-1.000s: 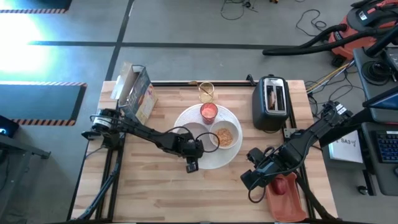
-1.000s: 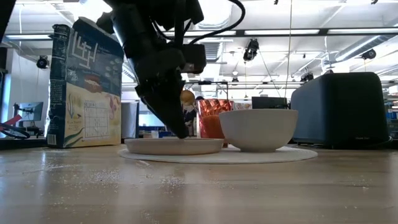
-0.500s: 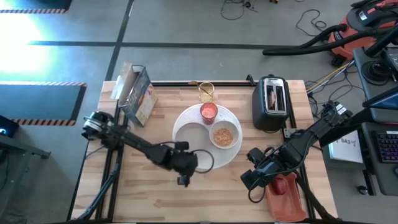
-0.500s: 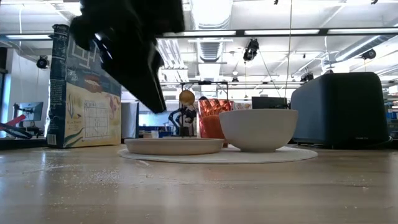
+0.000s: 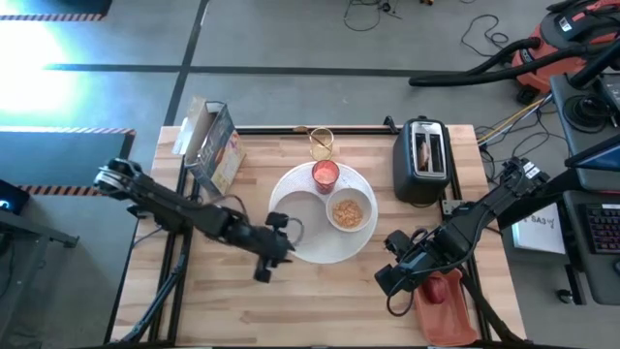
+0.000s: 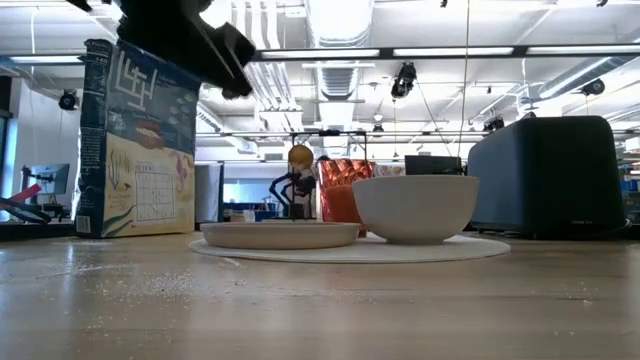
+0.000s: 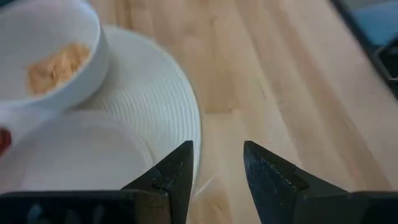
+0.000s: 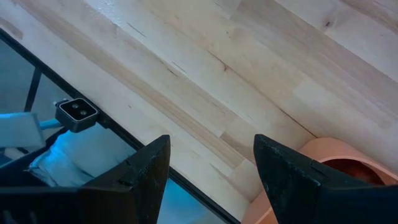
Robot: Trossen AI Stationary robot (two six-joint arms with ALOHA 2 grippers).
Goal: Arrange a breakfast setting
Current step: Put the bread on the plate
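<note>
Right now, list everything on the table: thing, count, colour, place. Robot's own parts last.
Plate: 1, white, table centre.
Saucer: 1, white, on the plate's left part.
Bowl: 1, white, tan cereal inside, on the plate's right part.
Cup: 1, red, on the plate's far edge.
Glass: 1, clear, behind the cup.
Cereal box: 1, upright, far left corner.
Toaster: 1, black, far right.
Pink thing: 1, near right edge.
Left hand: 1, dark, open, empty, near-left of the plate.
Right hand: 1, dark, open, empty, beside the pink thing.
</note>
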